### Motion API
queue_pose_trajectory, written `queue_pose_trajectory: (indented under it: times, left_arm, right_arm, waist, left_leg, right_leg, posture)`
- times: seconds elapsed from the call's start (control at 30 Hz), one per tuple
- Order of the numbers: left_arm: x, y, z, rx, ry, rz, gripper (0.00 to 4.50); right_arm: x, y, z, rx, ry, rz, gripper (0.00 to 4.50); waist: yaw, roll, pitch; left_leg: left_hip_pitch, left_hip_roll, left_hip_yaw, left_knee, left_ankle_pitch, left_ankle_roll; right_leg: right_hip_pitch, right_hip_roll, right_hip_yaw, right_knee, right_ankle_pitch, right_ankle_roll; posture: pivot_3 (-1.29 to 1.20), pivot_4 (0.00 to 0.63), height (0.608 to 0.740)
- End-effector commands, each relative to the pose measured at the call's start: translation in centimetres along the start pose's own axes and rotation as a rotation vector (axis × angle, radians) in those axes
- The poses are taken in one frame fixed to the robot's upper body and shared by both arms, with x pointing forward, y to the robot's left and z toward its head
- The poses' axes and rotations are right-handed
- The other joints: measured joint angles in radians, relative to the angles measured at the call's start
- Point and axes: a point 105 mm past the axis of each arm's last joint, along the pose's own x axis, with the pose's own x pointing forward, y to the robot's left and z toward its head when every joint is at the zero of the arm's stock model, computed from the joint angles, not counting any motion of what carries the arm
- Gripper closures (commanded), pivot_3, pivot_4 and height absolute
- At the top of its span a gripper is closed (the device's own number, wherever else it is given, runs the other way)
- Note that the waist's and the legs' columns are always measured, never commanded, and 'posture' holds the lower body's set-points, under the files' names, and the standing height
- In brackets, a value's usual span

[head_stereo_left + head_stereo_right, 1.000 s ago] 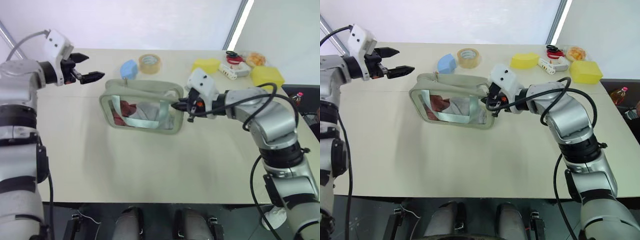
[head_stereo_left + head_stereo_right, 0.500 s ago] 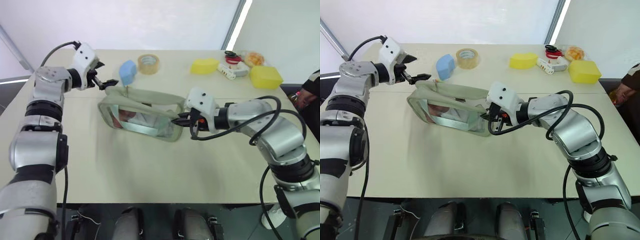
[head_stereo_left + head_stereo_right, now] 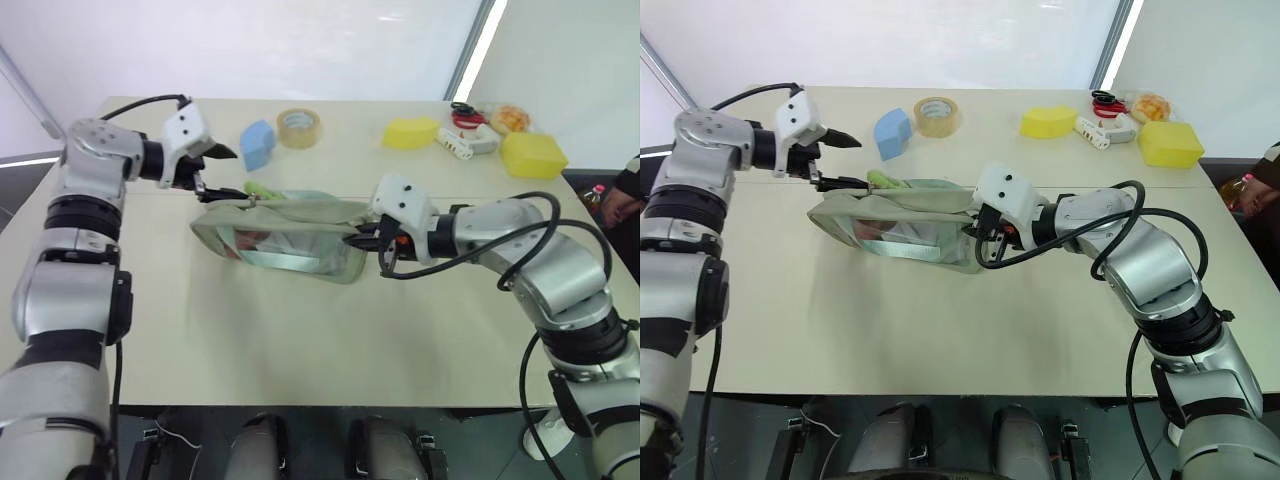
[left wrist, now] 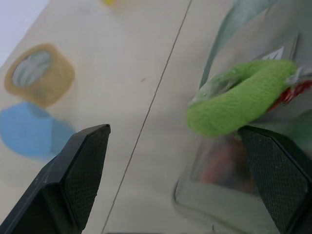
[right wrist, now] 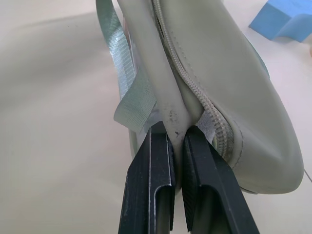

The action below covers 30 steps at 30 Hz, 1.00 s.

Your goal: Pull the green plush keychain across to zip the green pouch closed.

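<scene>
Left hand [image 3: 836,160] spread wide, parked right by keychain [image 3: 883,181] at pouch's [image 3: 910,215] left end on counter. Right hand [image 5: 178,141] clamped on pouch's other end. Step: reach. Next, probably: keychain to be pinched, then dragged toward right hand.

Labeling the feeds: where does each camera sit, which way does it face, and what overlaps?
Left and right eye views: head, looking forward and down at the table; both arms show.
Left wrist view: along the open left gripper at the green plush keychain.
Right wrist view: along the right gripper, shut on the green pouch edge.
Shared: blue sponge, pouch.
</scene>
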Motion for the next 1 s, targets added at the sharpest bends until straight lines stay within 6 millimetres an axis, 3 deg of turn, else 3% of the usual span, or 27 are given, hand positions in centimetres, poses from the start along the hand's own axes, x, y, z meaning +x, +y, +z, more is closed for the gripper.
queue_pose_trajectory:
  times: [0.03, 0.27, 0.3, 0.37, 0.43, 0.6, 0.87, 1.0]
  left_arm:
    - [0.2, -0.3, 1.1, 0.066, -0.016, -0.039, 0.0]
    - [0.9, -0.9, 1.5, 0.084, -0.03, -0.079, 0.0]
    - [0.8, -0.8, 1.5, 0.088, -0.029, -0.075, 0.25]
    - [0.7, -0.5, 1.8, 0.083, -0.046, -0.058, 0.86]
    - [0.6, -0.4, 1.9, 0.082, -0.053, -0.055, 1.76]
    - [0.0, 0.1, 2.5, 0.083, -0.071, -0.027, 4.37]
    - [-3.3, 4.2, 5.0, 0.054, -0.164, 0.263, 4.45]
    - [-4.4, 4.6, 5.7, 0.083, -0.171, 0.296, 4.45]
  right_arm:
    - [0.2, -0.1, 0.0, 0.002, 0.008, -0.005, 4.44]
    - [0.5, -0.3, 0.4, 0.003, -0.001, -0.011, 4.44]
    - [0.5, -0.4, 0.4, 0.004, -0.003, -0.013, 4.48]
    - [0.5, -0.5, 0.5, 0.005, -0.005, -0.016, 4.5]
    - [0.5, -0.5, 0.5, 0.006, -0.005, -0.02, 4.5]
    - [0.5, -0.8, 0.5, 0.009, -0.005, -0.032, 4.5]
    - [1.1, -3.6, 1.2, 0.035, -0.043, -0.158, 4.5]
    - [1.4, -5.0, 1.2, 0.055, -0.046, -0.216, 4.5]
  waist:
    - [-0.004, 0.0, 0.0]
    - [-0.004, 0.0, 0.0]
    - [-0.004, 0.0, 0.0]
    - [-0.005, 0.0, 0.0]
    - [-0.005, 0.0, 0.0]
    - [-0.004, 0.0, 0.0]
    - [-0.008, 0.0, 0.0]
    - [-0.005, 0.0, 0.0]
  left_leg:
    - [0.0, 0.0, 0.0, 0.0, 0.0, 0.0]
    - [0.0, 0.0, 0.0, 0.0, 0.0, 0.0]
    - [0.0, 0.0, 0.0, 0.0, 0.0, 0.0]
    - [0.0, 0.0, 0.0, 0.0, 0.0, 0.0]
    - [0.0, 0.0, 0.0, 0.0, 0.0, 0.0]
    - [0.0, 0.0, 0.0, 0.0, 0.0, 0.0]
    - [0.0, 0.0, 0.0, 0.0, 0.0, 0.0]
    - [0.0, 0.0, 0.0, 0.0, 0.0, 0.0]
  right_leg:
    - [0.0, 0.0, 0.0, 0.0, 0.0, 0.0]
    - [0.0, 0.0, 0.0, 0.0, 0.0, 0.0]
    - [0.0, 0.0, 0.0, 0.0, 0.0, 0.0]
    - [0.0, 0.0, 0.0, 0.0, 0.0, 0.0]
    - [-0.001, 0.0, 0.0, 0.0, 0.0, 0.0]
    - [0.0, 0.0, 0.0, 0.0, 0.0, 0.0]
    - [-0.001, 0.0, 0.0, 0.0, 0.0, 0.0]
    - [-0.001, 0.0, 0.0, 0.001, 0.0, 0.0]
  posture:
    - [0.0, 0.15, 0.74]
    - [0.0, 0.15, 0.74]
    - [0.0, 0.15, 0.74]
    - [0.0, 0.15, 0.74]
    - [0.0, 0.15, 0.74]
    - [0.0, 0.15, 0.74]
    - [0.0, 0.15, 0.74]
    - [0.0, 0.15, 0.74]
